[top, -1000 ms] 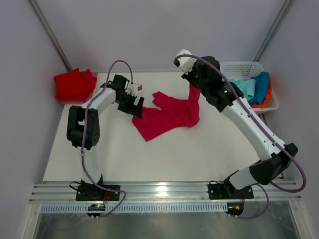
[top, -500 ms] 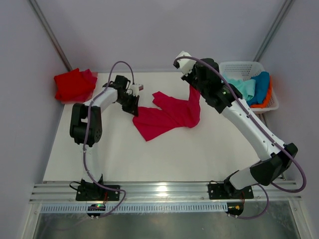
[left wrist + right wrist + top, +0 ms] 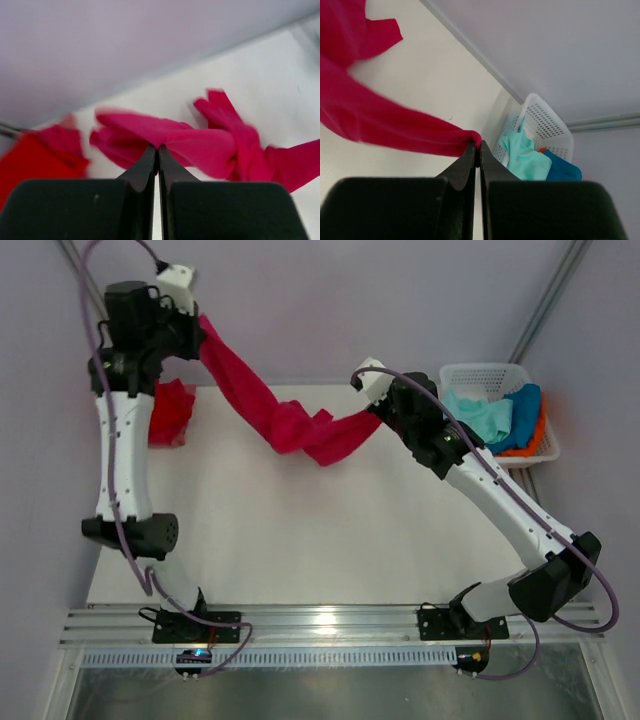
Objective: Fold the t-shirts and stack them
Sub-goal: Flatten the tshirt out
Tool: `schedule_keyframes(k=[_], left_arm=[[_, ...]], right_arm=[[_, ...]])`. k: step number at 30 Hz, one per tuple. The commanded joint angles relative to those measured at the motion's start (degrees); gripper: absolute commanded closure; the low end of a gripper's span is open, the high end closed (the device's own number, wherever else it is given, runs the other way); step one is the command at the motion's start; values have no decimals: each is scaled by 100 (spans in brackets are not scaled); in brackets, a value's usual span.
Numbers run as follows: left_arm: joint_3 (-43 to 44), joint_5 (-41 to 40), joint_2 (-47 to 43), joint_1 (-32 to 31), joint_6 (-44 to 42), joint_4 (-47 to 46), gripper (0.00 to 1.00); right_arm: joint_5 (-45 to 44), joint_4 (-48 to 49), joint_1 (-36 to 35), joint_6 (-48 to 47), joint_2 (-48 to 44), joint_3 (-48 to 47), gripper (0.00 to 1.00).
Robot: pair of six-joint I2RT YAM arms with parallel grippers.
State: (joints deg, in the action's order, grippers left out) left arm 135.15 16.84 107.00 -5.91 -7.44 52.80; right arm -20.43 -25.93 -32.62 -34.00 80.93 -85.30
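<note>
A crimson-pink t-shirt (image 3: 290, 425) hangs stretched between my two grippers above the back of the table, sagging in the middle. My left gripper (image 3: 197, 325) is raised high at the back left, shut on one end of the crimson-pink t-shirt (image 3: 200, 145). The right gripper (image 3: 375, 412) sits lower at the back middle, shut on the other end of this t-shirt (image 3: 390, 125). A red t-shirt (image 3: 170, 412) lies bunched at the back left of the table, partly behind my left arm.
A white lattice basket (image 3: 500, 375) stands at the back right corner, holding mint-green (image 3: 480, 415), blue (image 3: 520, 410) and orange (image 3: 540, 435) t-shirts. The same basket (image 3: 547, 127) shows in the right wrist view. Grey walls enclose the white table (image 3: 330, 530).
My left gripper shut on the crimson-pink t-shirt's left edge, then swung up and to the back left, lifting the cloth off the table. The right gripper barely shifted, still holding its end.
</note>
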Motion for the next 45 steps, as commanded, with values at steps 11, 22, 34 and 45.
schedule_keyframes(k=[11,22,34,45], left_arm=[[-1966,-1831,-3009,205,-1233,-278,100],[-2019,-2097,-2948,205,-1277,-463,100],[-2492,-2133,-2913,196,-1286,-297,100],[-3155,-2405,-3239,205,-953,-824,100]], right_arm=[[-944,1141,28,-290,-376,584,97],[-1517,2251,581,-1171,-297,997,97],[-1324,1962,643,-872,-402,892,97],[-1113,1047,748,-37,-209,-811,97]])
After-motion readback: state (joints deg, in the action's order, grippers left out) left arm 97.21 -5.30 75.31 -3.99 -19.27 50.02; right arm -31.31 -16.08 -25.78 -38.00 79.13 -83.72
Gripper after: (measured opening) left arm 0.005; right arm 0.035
